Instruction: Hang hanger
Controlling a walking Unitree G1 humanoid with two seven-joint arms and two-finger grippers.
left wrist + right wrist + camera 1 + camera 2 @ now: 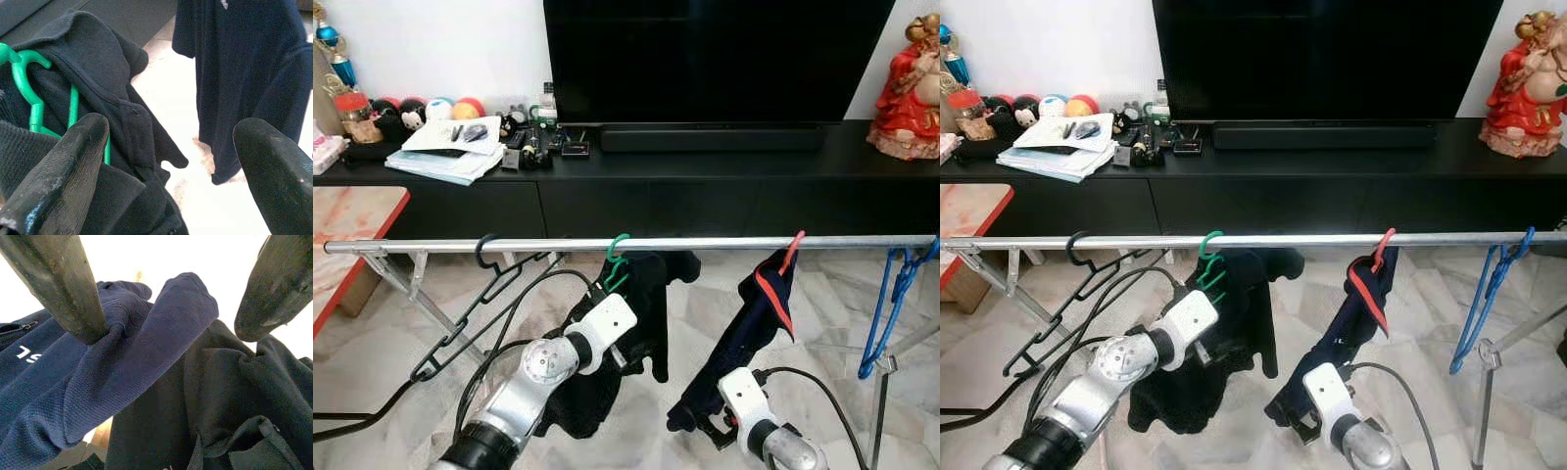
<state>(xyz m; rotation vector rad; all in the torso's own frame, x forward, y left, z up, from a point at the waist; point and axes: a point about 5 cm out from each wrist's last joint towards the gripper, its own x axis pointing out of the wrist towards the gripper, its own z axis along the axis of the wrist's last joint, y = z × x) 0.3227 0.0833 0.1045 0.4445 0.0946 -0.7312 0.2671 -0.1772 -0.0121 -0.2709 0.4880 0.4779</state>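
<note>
A metal rail (705,242) runs across in front of me. A green hanger (618,258) hooks over it and carries a black garment (651,313). My left gripper (605,290) is just below the hook, beside the garment; in the left wrist view it (176,161) stands open, the green hanger (34,93) next to one finger (63,171). A red hanger (791,253) holds a navy garment (759,323). My right gripper (708,428) sits at that garment's lower hem, open, with navy cloth (142,347) lying between its fingers (54,279).
An empty black hanger (480,294) hangs at the rail's left end and blue hangers (891,294) at its right end. Behind stands a black TV cabinet (705,186) with a screen, papers and small toys. A red-edged table (352,225) is at the left.
</note>
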